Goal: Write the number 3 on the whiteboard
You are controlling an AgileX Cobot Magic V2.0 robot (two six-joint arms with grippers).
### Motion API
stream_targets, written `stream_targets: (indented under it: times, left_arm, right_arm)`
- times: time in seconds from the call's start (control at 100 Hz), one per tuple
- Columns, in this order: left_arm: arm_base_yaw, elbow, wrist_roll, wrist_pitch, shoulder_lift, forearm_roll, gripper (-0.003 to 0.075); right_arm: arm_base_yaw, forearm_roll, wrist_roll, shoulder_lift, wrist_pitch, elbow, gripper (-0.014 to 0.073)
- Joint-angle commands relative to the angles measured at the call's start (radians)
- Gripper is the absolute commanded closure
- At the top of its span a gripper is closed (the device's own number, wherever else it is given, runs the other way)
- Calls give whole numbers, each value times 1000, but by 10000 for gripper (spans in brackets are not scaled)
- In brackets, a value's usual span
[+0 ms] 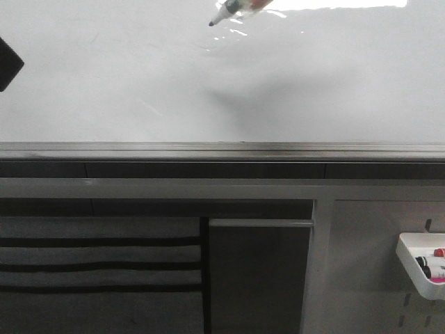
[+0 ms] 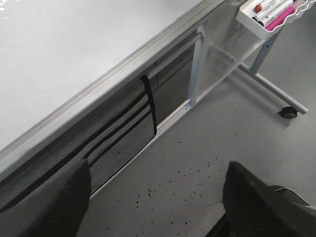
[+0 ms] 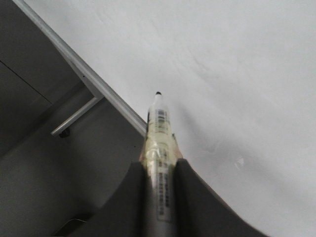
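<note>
The whiteboard [image 1: 139, 76] fills the upper front view, glossy and blank, with a grey lower rail [image 1: 222, 149]. No number 3 shows on it. A marker [image 1: 228, 11] with a black tip enters at the top of the front view, its tip just off or near the board. In the right wrist view my right gripper [image 3: 160, 168] is shut on the marker [image 3: 160, 128], whose tip points at the whiteboard [image 3: 237, 74]. My left gripper [image 2: 155, 197] is open and empty, over the floor beside the whiteboard [image 2: 74, 49]. A dark part of the left arm [image 1: 8, 64] shows at the front view's left edge.
A white tray [image 1: 421, 268] with several markers hangs on a grey perforated panel [image 1: 361, 278] at lower right; it also shows in the left wrist view [image 2: 269, 15]. Below the rail are dark panels [image 1: 97, 257], a stand leg and a caster [image 2: 288, 112].
</note>
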Motion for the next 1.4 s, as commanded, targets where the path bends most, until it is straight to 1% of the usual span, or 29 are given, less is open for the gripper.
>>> stream_targets:
  times: [0.0, 0.14, 0.42, 0.79, 1.27, 1.32, 1.39]
  left_arm:
    - [2, -27, -8, -35, -10, -25, 205]
    - [2, -27, -8, -8, -39, -15, 205]
    - [2, -27, -8, -8, -112, -11, 205]
    - [2, -27, -8, -3, -108, -11, 205]
    - [2, -27, -8, -5, -108, -11, 205]
    - [2, -27, -8, -5, -108, -11, 205]
    - [2, -27, -8, -5, -108, -11, 205]
  right_arm:
    - [2, 13, 2, -31, -63, -36, 641]
    - [2, -2, 2, -31, -63, -36, 641]
    - [2, -20, 2, -29, -82, -36, 641]
    - [2, -22, 2, -11, -93, -36, 641]
    - [0, -100, 2, 81, -181, -36, 641]
    - [-7, -116, 15, 81, -183, -36, 641]
    - [-20, -156, 71, 79, -187, -36, 641]
